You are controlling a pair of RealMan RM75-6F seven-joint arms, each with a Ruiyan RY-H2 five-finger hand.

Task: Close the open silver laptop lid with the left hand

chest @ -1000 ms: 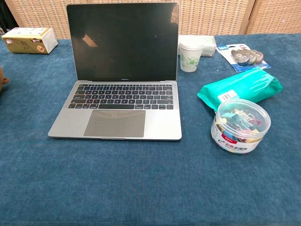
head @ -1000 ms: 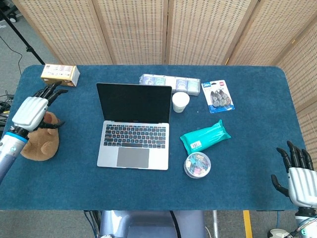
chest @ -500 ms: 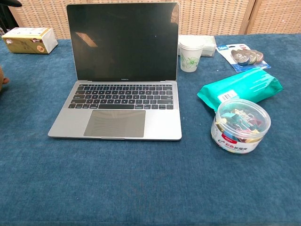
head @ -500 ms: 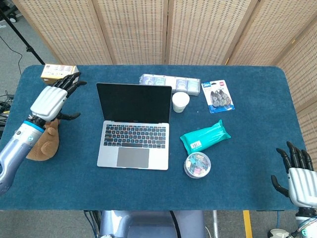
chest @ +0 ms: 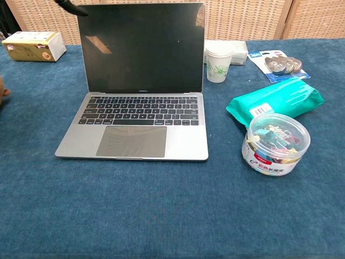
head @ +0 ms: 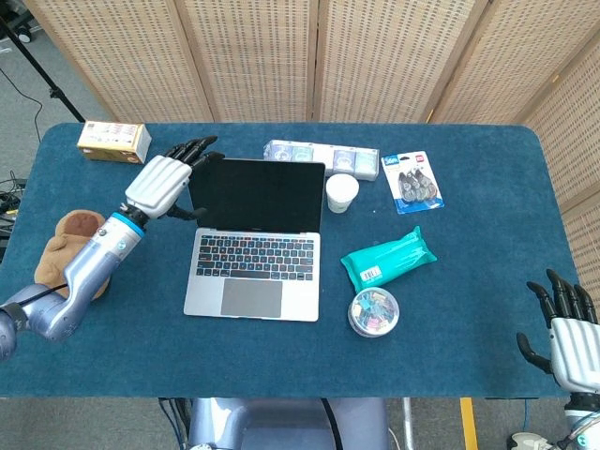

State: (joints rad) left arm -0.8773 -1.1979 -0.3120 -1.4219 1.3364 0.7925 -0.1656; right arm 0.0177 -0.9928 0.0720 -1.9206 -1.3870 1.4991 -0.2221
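From the head view, my left hand (head: 161,183) hovers with fingers (head: 195,148) spread wide, holding nothing, at the upper left corner of the 1 open silver laptop (head: 253,239) mid-table (head: 469,328). My right hand (head: 569,333) rests open at the lower right. 1 brown plush toy (head: 66,244) lies left. The chest view shows only 1 dark fingertip (chest: 69,5) at the lid's top-left corner, plus 1 white paper cup (chest: 218,63).
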